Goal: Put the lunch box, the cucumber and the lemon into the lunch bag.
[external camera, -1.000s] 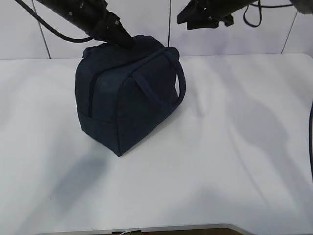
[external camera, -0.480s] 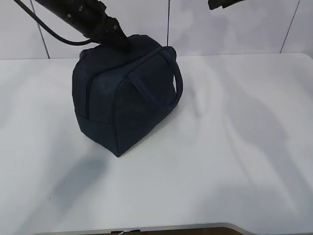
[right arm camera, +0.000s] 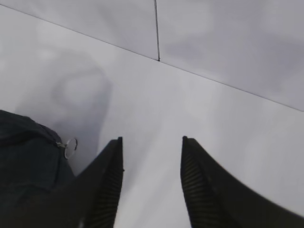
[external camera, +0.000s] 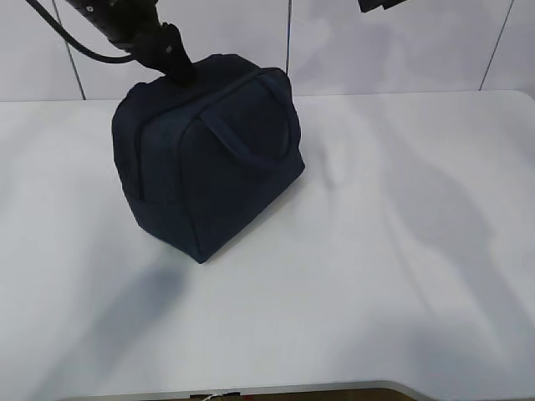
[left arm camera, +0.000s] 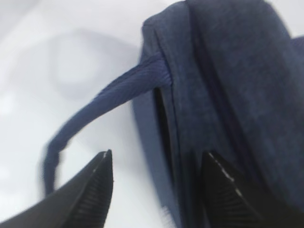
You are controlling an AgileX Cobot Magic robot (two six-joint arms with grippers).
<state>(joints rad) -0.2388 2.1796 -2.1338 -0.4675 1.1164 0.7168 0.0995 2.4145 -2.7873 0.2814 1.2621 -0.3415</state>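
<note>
The dark navy lunch bag (external camera: pixel 209 159) stands on the white table with its zipper closed. One loop handle lies against its side, the other sticks out away from it. My left gripper (external camera: pixel 177 68) is at the bag's top back corner. In the left wrist view the gripper (left arm camera: pixel 157 156) is open, with the bag's (left arm camera: pixel 228 85) seam edge between the spread fingers and a handle loop (left arm camera: pixel 109 95) hanging free. My right gripper (right arm camera: pixel 152 140) is open and empty, high above the table beside the bag (right arm camera: pixel 23 161) and its silver ring pull (right arm camera: pixel 70 147). The lunch box, the cucumber and the lemon are out of view.
The white table (external camera: pixel 376 251) spreads to the right of and in front of the bag. A pale panelled wall (external camera: pixel 401 50) rises behind it. Only a small piece of the right arm (external camera: pixel 380 4) shows at the top edge of the exterior view.
My left gripper has opened and let go of the bag's top. The bag has shifted left. The right arm has risen almost out of the exterior view.
</note>
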